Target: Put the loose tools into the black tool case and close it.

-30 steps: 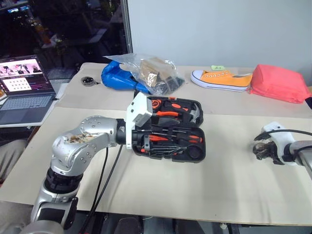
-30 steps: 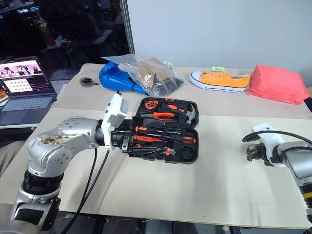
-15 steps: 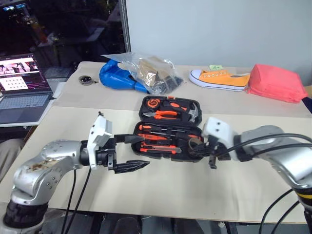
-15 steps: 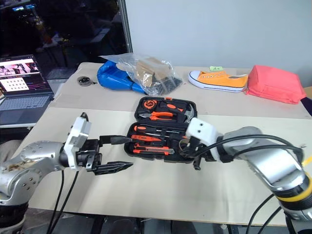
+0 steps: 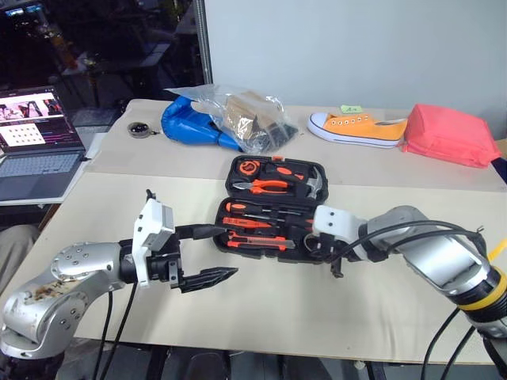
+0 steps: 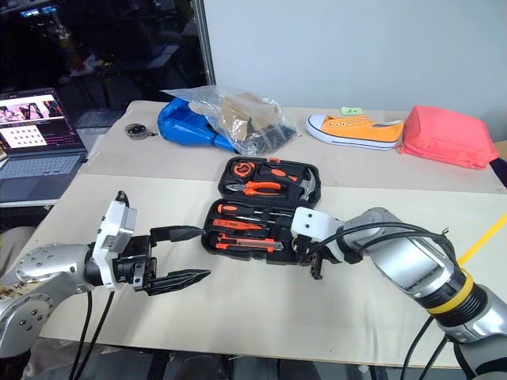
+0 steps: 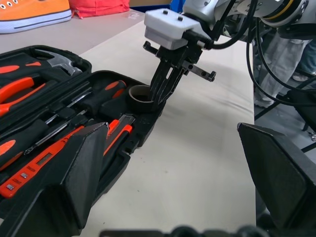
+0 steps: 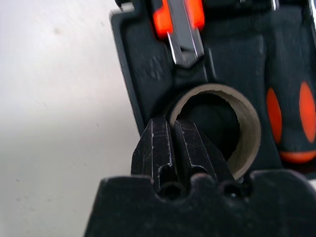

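The black tool case lies open mid-table. In its near half are two orange-and-black screwdrivers, a slim orange one and the utility knife. Pliers and a hammer sit in the far half. The tape roll stands in the case's near right corner. My right gripper is shut, and its tips pinch the roll's wall on the side toward the table. The left gripper hovers open and empty just left of the case, pointing at it.
Behind the case lie a blue bag, a clear plastic bag, an orange shoe and a red pouch. A laptop sits at the far left and a small round object near the bags.
My left gripper has pulled back out of the case to the left and stands open. The right arm has brought the tape roll in from the right edge to the case's near right corner.
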